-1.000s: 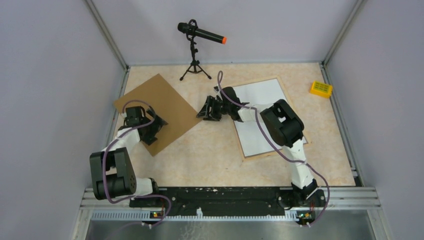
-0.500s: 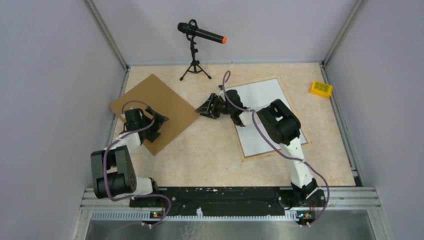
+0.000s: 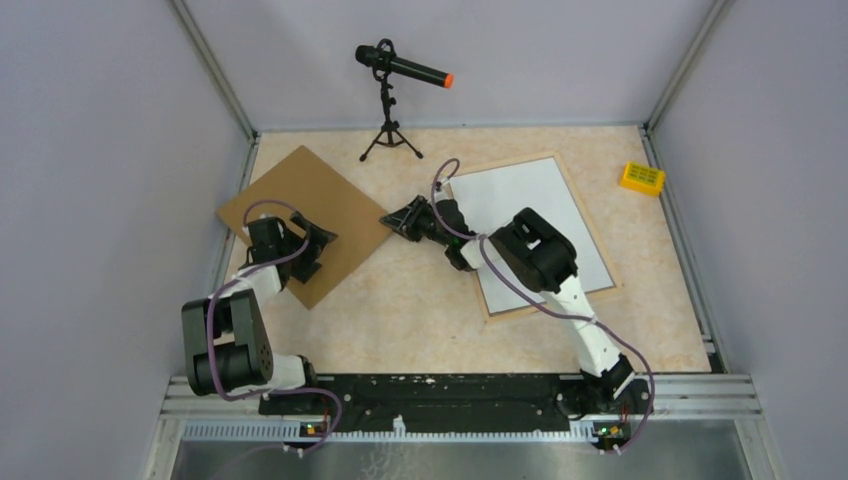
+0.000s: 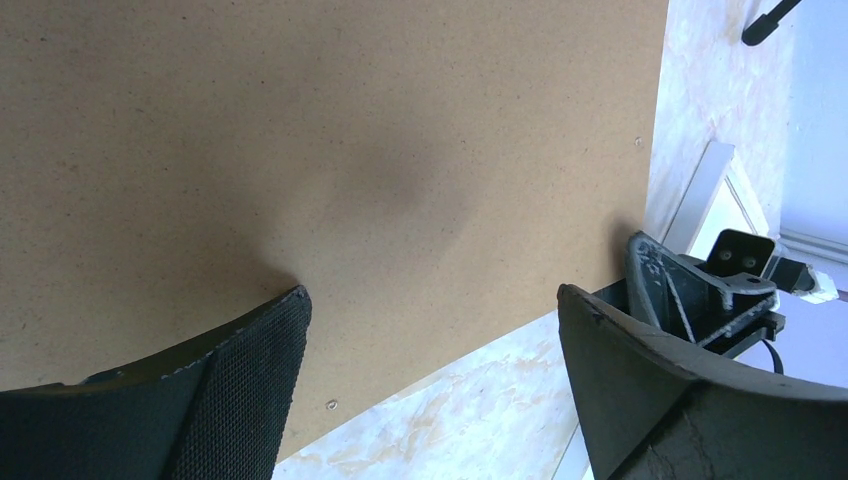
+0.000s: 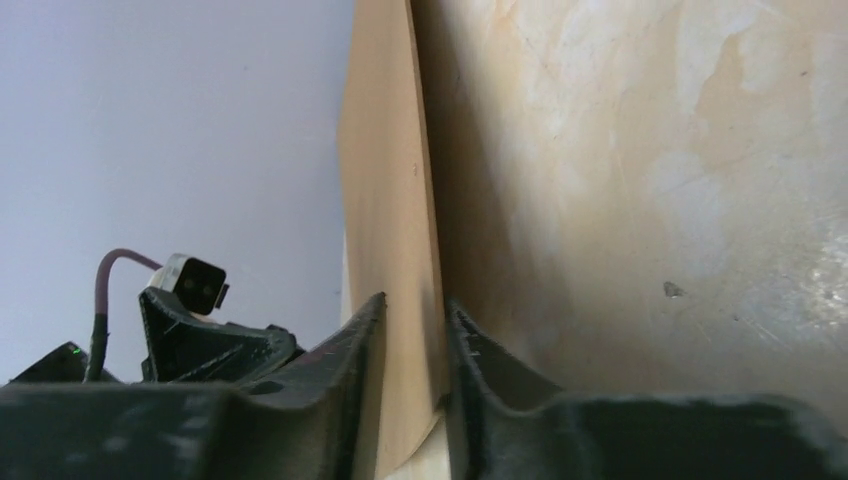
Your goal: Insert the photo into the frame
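The pale wood frame lies flat right of centre, and a white sheet fills it. The photo's dark printed face shows in no view. The plain brown backing board lies at the left. My right gripper reaches left to the board's right corner. In the right wrist view its jaws are closed on the board's edge. My left gripper is wide open over the board's near part. In the left wrist view it holds nothing above the board.
A black microphone on a small tripod stands at the back centre. A yellow block lies at the back right. Grey walls close in the left, right and back sides. The right arm's links lie across the frame's left part.
My right gripper has moved slightly left, staying at the board's right corner. The board has shifted slightly to the left. The left gripper has barely moved.
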Motion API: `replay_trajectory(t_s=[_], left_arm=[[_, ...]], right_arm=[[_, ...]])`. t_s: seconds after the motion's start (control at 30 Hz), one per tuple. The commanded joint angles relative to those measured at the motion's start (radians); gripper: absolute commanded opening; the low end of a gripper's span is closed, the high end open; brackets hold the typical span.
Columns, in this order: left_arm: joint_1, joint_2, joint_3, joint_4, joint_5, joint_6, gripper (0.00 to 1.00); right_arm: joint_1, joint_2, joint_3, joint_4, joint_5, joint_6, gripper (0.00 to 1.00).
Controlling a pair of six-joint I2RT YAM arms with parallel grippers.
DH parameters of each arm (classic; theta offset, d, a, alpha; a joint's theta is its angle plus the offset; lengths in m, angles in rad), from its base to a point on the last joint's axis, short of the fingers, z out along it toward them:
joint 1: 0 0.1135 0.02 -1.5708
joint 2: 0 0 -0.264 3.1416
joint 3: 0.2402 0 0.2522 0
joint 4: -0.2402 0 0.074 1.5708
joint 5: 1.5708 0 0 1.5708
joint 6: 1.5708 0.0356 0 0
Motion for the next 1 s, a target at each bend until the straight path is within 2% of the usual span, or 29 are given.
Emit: replay_trajectory(t_s=[0.0, 0.07, 0.1, 0.23, 0.3, 0.4, 0.43, 0.57, 0.67, 0.8, 0.97], left_arm=[[-0.004, 0.071, -0.060, -0.172, -0.014, 0.052, 0.98], [-0.004, 0.055, -0.037, -0.178, 0.013, 0.090, 0.98], [-0.005, 0.043, -0.020, -0.188, 0.039, 0.114, 0.98], [-0.010, -0.080, 0.038, -0.134, 0.247, 0.225, 0.99], [-0.020, -0.159, 0.098, -0.138, 0.306, 0.271, 0.99], [-0.028, -0.214, 0.199, -0.196, 0.324, 0.335, 0.99], [-0.030, -0.213, 0.233, -0.218, 0.325, 0.354, 0.99], [-0.049, -0.189, 0.283, -0.233, 0.349, 0.365, 0.99], [-0.062, -0.176, 0.288, -0.225, 0.361, 0.366, 0.99], [-0.069, -0.173, 0.299, -0.237, 0.342, 0.386, 0.99], [-0.079, -0.168, 0.273, -0.215, 0.354, 0.386, 0.99]], right_arm=[[0.069, -0.029, 0.059, 0.245, 0.026, 0.041, 0.18], [0.067, -0.051, 0.041, 0.231, 0.046, 0.014, 0.04], [0.064, -0.065, 0.033, 0.224, 0.035, -0.006, 0.00], [0.030, -0.193, -0.088, 0.196, -0.080, -0.106, 0.00], [-0.002, -0.295, -0.146, 0.130, -0.196, -0.158, 0.00], [-0.055, -0.496, -0.231, -0.055, -0.386, -0.323, 0.00], [-0.069, -0.579, -0.269, -0.152, -0.406, -0.405, 0.00], [-0.137, -0.902, -0.345, -0.602, -0.373, -0.761, 0.00], [-0.231, -1.112, -0.353, -0.814, -0.358, -0.864, 0.00], [-0.345, -1.285, -0.304, -1.007, -0.381, -0.987, 0.00], [-0.361, -1.343, -0.127, -1.226, -0.325, -1.155, 0.00]])
